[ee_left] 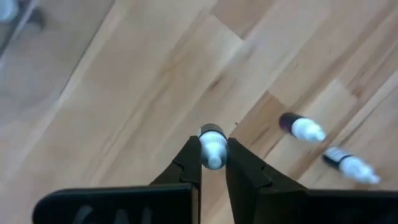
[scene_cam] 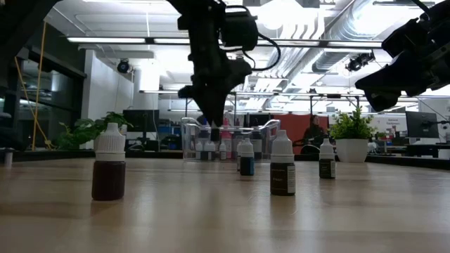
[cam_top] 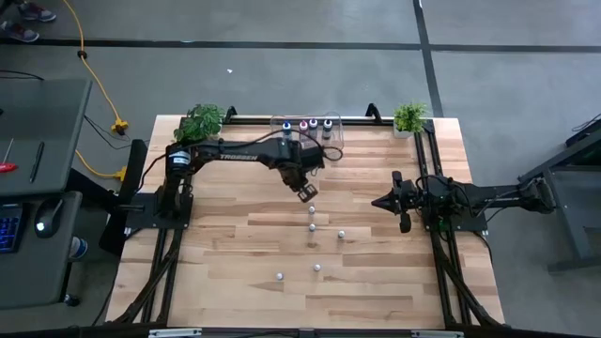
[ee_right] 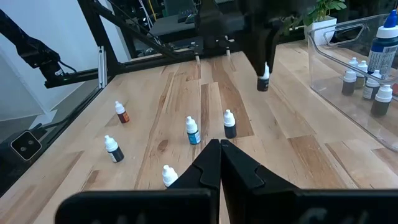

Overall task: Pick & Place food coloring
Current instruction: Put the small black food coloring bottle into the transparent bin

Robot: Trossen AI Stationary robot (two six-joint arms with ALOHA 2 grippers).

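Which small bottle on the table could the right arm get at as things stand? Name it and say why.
Probably the nearest loose bottle, yes. Bare wood lies between it and the right hand, which is shut and holds nothing. The left hand is farther off, shut on a small bottle lifted off the table.

The left gripper point(cam_top: 306, 192) was held raised mid-table, fingers clamped; the right gripper point(cam_top: 383, 202) was kept closed at the right edge.

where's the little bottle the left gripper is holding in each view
High view: bottle under the left gripper, mid-table near the clear bin.
Low view: just below the left fingertips, against the bin.
Left wrist view: white cap pinched between the fingers.
Right wrist view: hanging above the wood.
Shared landmark: the clear bin.
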